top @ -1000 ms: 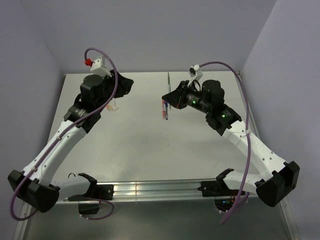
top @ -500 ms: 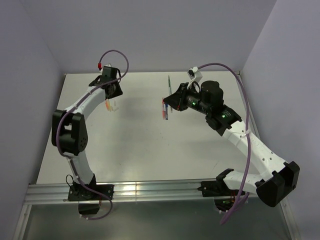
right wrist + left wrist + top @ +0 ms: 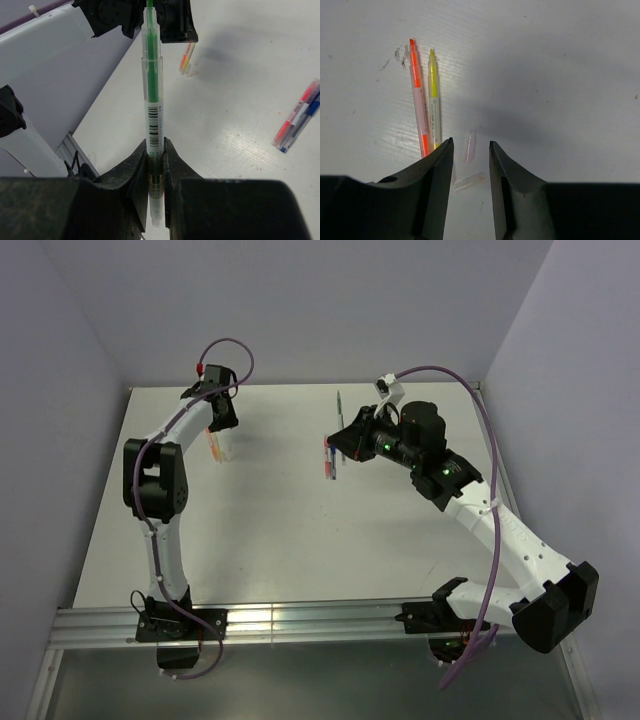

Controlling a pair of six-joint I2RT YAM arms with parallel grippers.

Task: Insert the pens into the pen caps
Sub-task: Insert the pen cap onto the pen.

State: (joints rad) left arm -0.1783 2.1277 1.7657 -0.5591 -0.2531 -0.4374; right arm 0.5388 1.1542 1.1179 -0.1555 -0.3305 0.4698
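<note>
Between the clenched fingers of the right hand (image 3: 155, 150) stands a green pen (image 3: 152, 90), its white label bearing a barcode with digits too small to read. Left of that hand, red and blue pens (image 3: 296, 119) lie together on the worktop (image 3: 240, 75). Under the left hand (image 3: 470, 142), released with fingers apart, lie two clear caps (image 3: 469, 150). Ahead-left of it lie an orange pen (image 3: 418, 95) and a yellow pen (image 3: 433, 95), print illegible.
</note>
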